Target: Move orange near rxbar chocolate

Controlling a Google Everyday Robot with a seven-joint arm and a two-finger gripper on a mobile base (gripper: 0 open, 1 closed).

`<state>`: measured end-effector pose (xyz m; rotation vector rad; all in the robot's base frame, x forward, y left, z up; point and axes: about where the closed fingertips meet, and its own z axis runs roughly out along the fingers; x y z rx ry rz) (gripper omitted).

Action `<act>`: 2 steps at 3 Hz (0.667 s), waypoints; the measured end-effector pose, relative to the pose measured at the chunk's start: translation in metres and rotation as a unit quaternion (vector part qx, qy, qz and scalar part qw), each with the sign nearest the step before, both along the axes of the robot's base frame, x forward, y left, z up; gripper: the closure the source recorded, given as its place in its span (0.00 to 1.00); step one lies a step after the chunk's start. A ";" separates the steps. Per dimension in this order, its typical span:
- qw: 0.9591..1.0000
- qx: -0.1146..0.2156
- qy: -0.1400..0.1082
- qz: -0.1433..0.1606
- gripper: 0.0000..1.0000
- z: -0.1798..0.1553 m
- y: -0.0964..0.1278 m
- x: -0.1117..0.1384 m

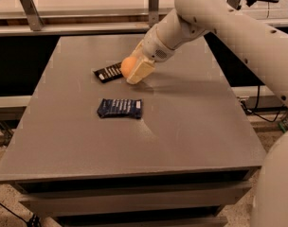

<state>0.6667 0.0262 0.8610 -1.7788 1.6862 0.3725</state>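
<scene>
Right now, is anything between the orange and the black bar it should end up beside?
No, nothing visible. The orange is right at the right end of the black bar. The blue bar lies nearer the front of the table, off that path.

Grey table (191, 126) — rxbar chocolate (107, 73), blue bar (120, 108) on it — open hand (131, 73) at orange (127, 64).
</scene>
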 end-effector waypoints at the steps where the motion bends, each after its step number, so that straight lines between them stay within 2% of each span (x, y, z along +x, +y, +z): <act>1: 1.000 0.000 0.001 0.001 0.00 -0.001 0.001 0.000; 2: 1.000 0.000 0.001 0.001 0.00 -0.001 0.001 0.000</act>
